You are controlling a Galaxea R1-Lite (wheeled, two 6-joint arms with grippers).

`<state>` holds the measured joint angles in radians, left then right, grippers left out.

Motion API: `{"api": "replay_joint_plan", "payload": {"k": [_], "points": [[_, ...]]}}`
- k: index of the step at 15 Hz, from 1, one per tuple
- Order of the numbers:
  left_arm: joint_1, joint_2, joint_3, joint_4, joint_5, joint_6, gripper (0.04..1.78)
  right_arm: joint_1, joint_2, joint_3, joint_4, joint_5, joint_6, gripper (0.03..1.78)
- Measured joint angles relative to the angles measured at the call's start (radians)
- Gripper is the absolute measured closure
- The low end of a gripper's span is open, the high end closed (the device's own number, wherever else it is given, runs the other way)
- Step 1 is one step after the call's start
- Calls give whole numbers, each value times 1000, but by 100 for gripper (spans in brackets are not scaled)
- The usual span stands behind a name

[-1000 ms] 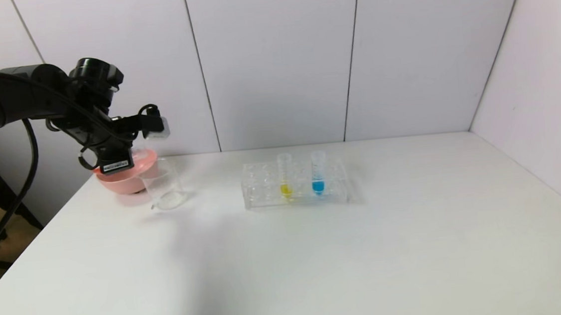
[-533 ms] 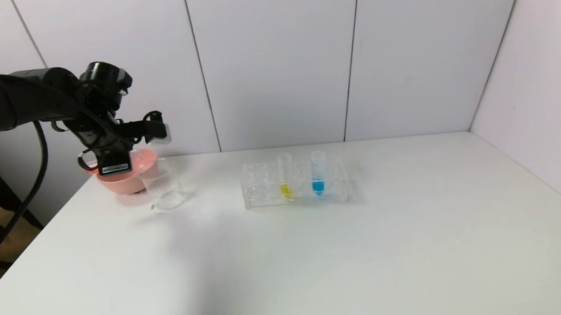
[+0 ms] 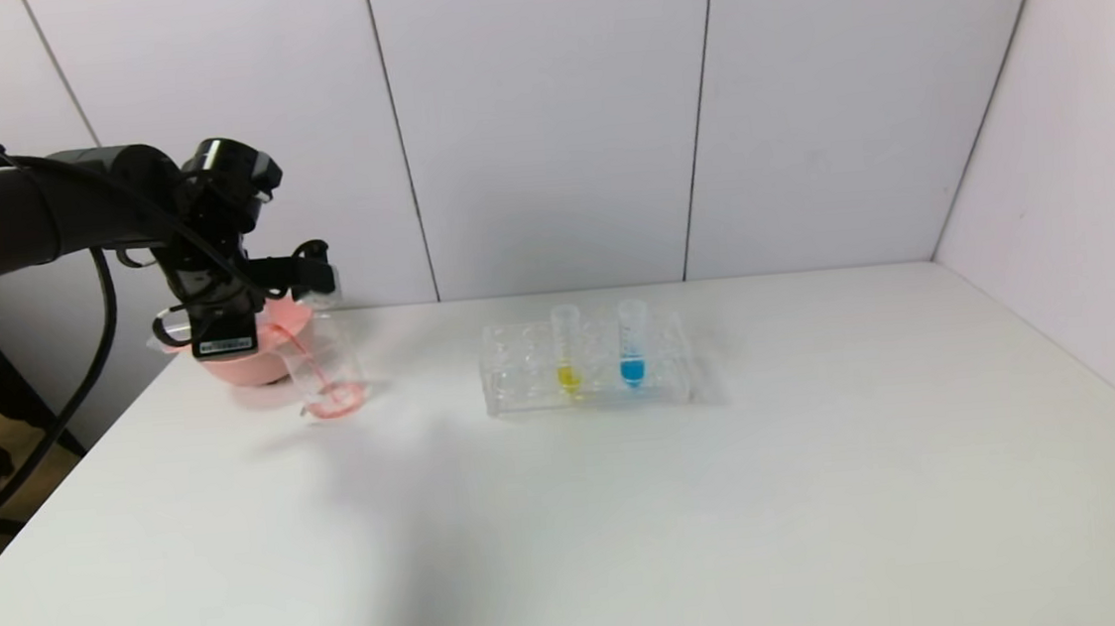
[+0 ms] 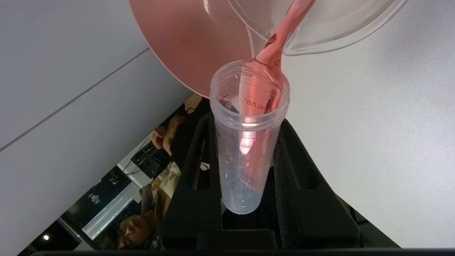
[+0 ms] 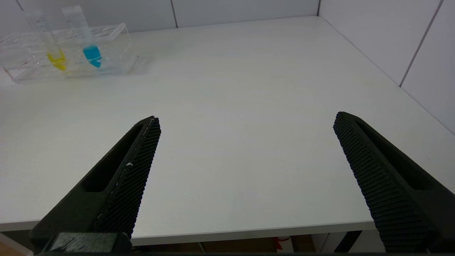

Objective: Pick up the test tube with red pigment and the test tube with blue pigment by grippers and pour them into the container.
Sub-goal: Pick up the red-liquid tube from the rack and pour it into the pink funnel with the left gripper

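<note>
My left gripper (image 3: 261,314) is shut on the test tube with red pigment (image 4: 249,142) and holds it tipped, mouth down, over the container. The container is a clear beaker (image 3: 325,369) at the table's back left. A red stream (image 4: 280,42) runs from the tube's mouth into the beaker (image 4: 330,32), and red liquid pools at its bottom (image 3: 334,402). The test tube with blue pigment (image 3: 631,343) stands upright in the clear rack (image 3: 524,395) mid-table; it also shows in the right wrist view (image 5: 87,39). My right gripper (image 5: 247,119) is open and empty at the table's near edge.
A pink bowl (image 3: 248,365) sits right behind the beaker, under my left wrist; it also shows in the left wrist view (image 4: 192,42). A yellow-liquid tube (image 3: 566,350) stands in the rack left of the blue one. Walls close the table's back and right.
My left gripper has shifted right and tipped the tube further. Red liquid now streams into the beaker, which was clear before.
</note>
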<state>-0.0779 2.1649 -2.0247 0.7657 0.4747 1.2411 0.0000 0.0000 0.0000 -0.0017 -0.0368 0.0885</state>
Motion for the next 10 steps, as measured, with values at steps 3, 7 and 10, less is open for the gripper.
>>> {"api": "replay_joint_plan", "payload": {"k": [3, 7, 10], "points": [[-16, 2, 0, 0, 23, 3, 138, 0, 0, 0, 0, 0, 0, 4], [-53, 1, 0, 0, 94, 13, 138, 0, 0, 0, 0, 0, 0, 4], [-86, -1, 0, 0, 156, 17, 138, 0, 0, 0, 0, 0, 0, 4]]}}
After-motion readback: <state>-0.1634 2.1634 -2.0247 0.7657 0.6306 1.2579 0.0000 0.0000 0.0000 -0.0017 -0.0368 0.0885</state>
